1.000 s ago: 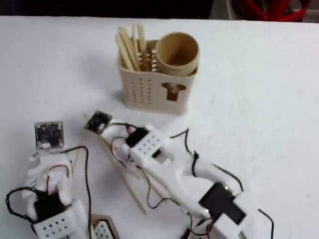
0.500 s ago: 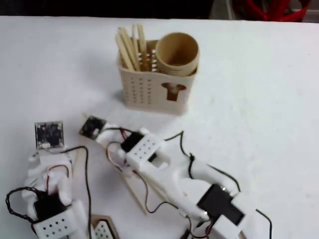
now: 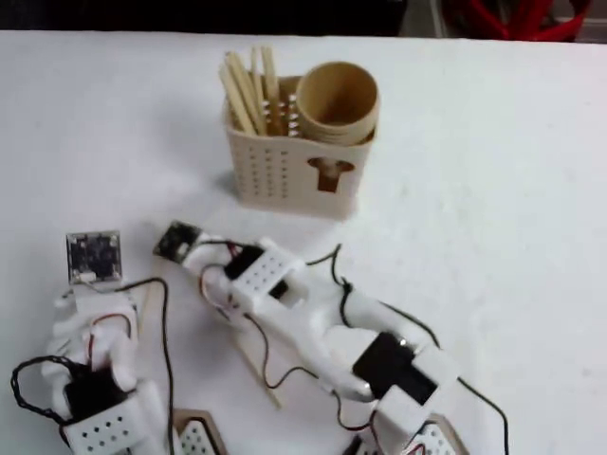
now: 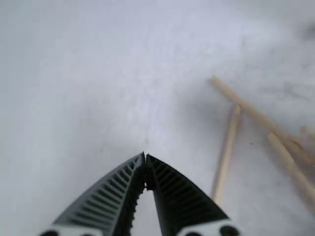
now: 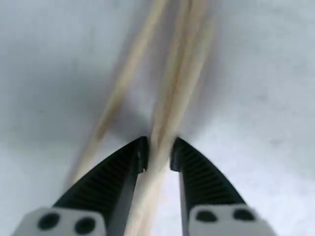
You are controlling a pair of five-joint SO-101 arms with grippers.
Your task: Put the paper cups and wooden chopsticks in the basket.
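The perforated cream basket [image 3: 285,175] stands at the back of the table. It holds a paper cup [image 3: 338,100] and a bunch of wooden chopsticks [image 3: 248,87]. More chopsticks [image 3: 258,370] lie on the table, partly hidden under the right arm [image 3: 285,294]. In the right wrist view, my right gripper [image 5: 158,150] is shut on a pair of these chopsticks [image 5: 170,113], which run between its fingers; another stick [image 5: 123,83] lies just beside them. My left gripper [image 4: 145,160] is shut with nothing in it, low over bare table beside loose chopsticks [image 4: 226,152].
The left arm [image 3: 95,379] sits at the front left corner, with one chopstick [image 3: 145,301] next to it. The white table [image 3: 493,190] stretches wide to the right of the basket. Wires loop over both arms.
The right arm has shifted left and drawn lower over the chopsticks on the table. The left arm has not moved.
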